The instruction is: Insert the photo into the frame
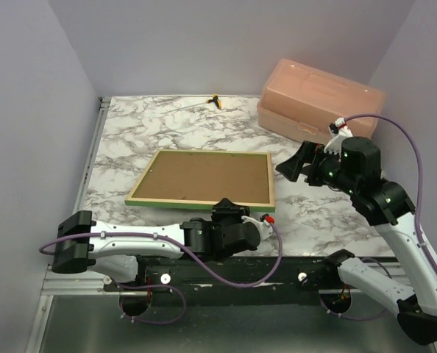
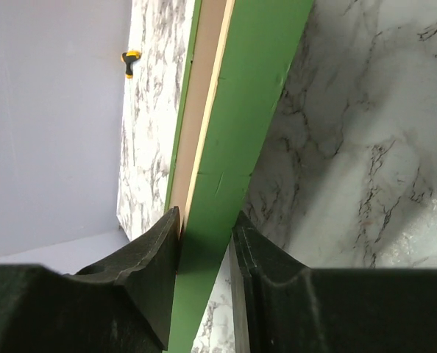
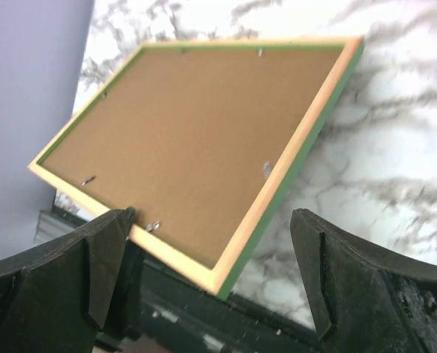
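The frame (image 1: 201, 201) is held back side up over the middle of the marble table (image 1: 167, 125), with light wood rails and green edges. The brown hardboard backing panel (image 1: 204, 176) fills it. My left gripper (image 1: 229, 209) is shut on the frame's near rail. In the left wrist view the green rail (image 2: 240, 125) runs between the fingers (image 2: 156, 257). The near edge is raised well off the table. My right gripper (image 1: 288, 168) is open and empty, hovering to the right of the frame. In the right wrist view the frame (image 3: 292, 162) and backing (image 3: 196, 140) show between its fingers. The photo is not in view.
A pink plastic box (image 1: 318, 95) stands at the back right. A small yellow and black object (image 1: 216, 101) lies at the far edge and shows in the left wrist view (image 2: 131, 60). Grey walls close in the left, back and right.
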`<state>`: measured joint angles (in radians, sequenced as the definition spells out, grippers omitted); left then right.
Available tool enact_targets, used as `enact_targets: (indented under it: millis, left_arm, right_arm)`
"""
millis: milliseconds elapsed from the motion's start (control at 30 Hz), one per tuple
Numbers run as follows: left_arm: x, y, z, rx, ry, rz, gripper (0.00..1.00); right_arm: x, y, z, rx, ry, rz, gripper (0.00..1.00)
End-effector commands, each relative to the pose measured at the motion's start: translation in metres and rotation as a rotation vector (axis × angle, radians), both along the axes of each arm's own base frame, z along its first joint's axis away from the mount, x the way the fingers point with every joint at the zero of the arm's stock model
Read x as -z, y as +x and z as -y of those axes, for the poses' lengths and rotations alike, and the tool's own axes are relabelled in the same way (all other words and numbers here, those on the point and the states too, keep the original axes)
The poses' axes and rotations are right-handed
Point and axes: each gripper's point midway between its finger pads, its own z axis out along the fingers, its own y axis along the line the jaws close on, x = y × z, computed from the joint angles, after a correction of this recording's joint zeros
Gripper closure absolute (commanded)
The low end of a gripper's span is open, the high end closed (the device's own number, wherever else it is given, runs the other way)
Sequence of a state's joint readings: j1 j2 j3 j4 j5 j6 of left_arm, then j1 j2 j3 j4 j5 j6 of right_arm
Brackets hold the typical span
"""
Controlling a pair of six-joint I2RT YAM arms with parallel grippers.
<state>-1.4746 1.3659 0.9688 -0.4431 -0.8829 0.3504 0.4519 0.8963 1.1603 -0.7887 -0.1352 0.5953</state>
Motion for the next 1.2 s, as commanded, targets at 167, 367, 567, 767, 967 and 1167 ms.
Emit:
enact_targets:
  millis: [167,367,567,767,967,1167]
  left_arm:
    - [-0.057,0.000,-0.021,-0.047,-0.212,0.012,0.78]
    - [-0.062,0.000,-0.030,-0.061,-0.229,0.008,0.78]
    - [-0.066,0.001,-0.031,-0.058,-0.243,0.008,0.78]
    - [-0.073,0.002,-0.030,-0.057,-0.257,0.016,0.78]
    - [-0.078,0.002,-0.031,-0.061,-0.268,0.020,0.78]
    - [-0.081,0.002,-0.030,-0.059,-0.273,0.022,0.78]
  right_arm:
    - [-0.050,0.006,0.004,-0.168,-0.114,0.649,0.05]
    - [-0.044,-0.034,-0.010,-0.461,-0.248,1.037,0.00]
    - [-0.003,-0.069,-0.033,-0.897,-0.413,1.216,0.00]
    - [0.035,-0.077,-0.051,-1.179,-0.393,1.198,0.00]
    - [0.016,-0.063,-0.067,-1.099,-0.331,1.367,0.00]
    - [0.028,-0.055,-0.080,-1.154,-0.281,1.390,0.04]
